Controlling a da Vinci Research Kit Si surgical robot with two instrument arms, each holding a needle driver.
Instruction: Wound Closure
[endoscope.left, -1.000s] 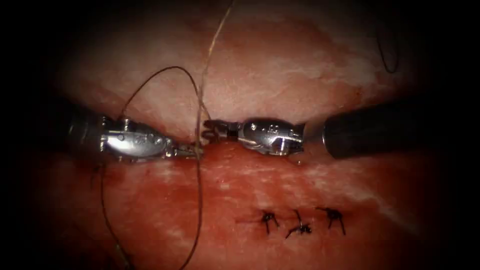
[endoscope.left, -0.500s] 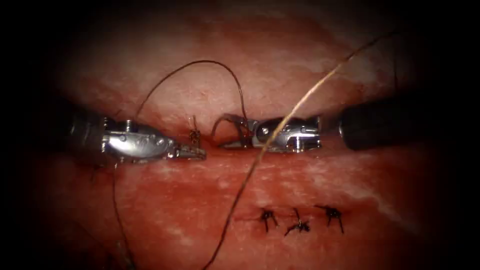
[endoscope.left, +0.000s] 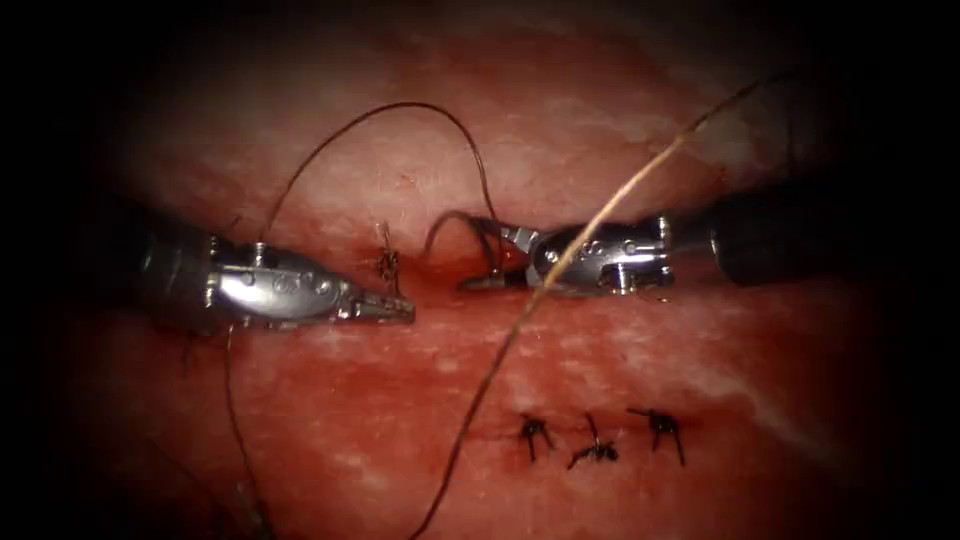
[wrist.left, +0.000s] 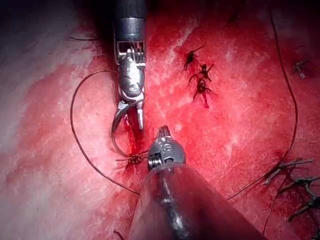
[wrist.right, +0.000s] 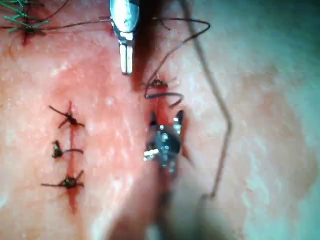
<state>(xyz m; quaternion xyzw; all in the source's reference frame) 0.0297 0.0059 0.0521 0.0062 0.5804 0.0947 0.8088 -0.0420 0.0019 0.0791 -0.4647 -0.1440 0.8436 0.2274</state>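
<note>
The needle (endoscope.left: 445, 225) is lying on the tissue (endoscope.left: 600, 130) at ten o'clock of the right tool (endoscope.left: 495, 262), whose jaws are being held spread and empty. The left tool (endoscope.left: 395, 310), at nine o'clock, is being held pressed together on nothing. A mid-curve grip, clear of the thread (endoscope.left: 380, 112), is being called for.

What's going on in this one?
Above three finished stitches, both tools meet at a knot in the tissue. The left gripper is shut, with nothing seen in it. The right gripper is open; a thread loop runs down to it. The curved piece at its tip may be the needle; whether it enters the tissue is unclear.
</note>
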